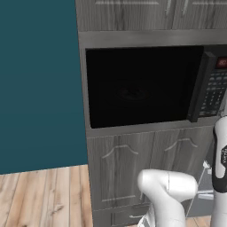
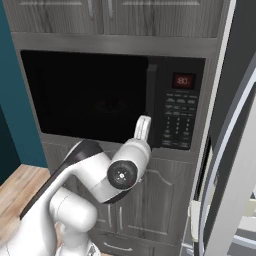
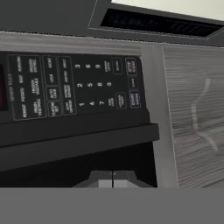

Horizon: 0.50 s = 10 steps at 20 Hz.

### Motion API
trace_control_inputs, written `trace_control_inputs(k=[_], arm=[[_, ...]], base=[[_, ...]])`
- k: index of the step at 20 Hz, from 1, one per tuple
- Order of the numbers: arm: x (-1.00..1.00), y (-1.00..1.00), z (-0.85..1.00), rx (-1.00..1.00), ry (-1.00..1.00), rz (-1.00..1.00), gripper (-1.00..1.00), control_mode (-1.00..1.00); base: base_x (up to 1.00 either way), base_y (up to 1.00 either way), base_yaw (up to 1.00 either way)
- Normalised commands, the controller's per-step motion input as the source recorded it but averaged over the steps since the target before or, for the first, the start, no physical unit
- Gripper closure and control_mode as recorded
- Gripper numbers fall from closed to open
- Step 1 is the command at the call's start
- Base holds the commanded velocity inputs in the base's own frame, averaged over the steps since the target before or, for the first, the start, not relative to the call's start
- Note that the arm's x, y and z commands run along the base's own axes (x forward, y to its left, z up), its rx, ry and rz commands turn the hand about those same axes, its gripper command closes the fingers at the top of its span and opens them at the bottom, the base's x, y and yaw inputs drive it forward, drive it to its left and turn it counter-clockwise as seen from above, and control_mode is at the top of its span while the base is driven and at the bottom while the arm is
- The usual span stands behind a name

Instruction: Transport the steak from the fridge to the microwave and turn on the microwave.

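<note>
Fingers (image 3: 113,178) pressed together, nothing between them — seen in the hand view as two pale tips touching at the bottom edge, just short of the microwave's handle (image 3: 78,142). Beyond the handle lies the keypad (image 3: 74,87), rotated sideways in that view. Microwave (image 2: 115,97) is built into grey wood-grain cabinets (image 1: 128,168), door shut, red display (image 2: 183,80) lit. Fridge (image 2: 235,150) stands to the right, its door open. Steak: cannot tell where — dark glass hides the microwave's interior.
</note>
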Motion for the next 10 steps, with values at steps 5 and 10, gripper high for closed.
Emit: trace_control_inputs(k=[5,10], arm=[[0.00,-0.13,-0.24,0.00,0.00,0.00,1.00,-1.00],[0.00,0.00,-0.16,0.01,-0.01,0.00,1.00,-1.00]], base=[[0.00,0.00,0.00],[0.00,0.00,0.00]])
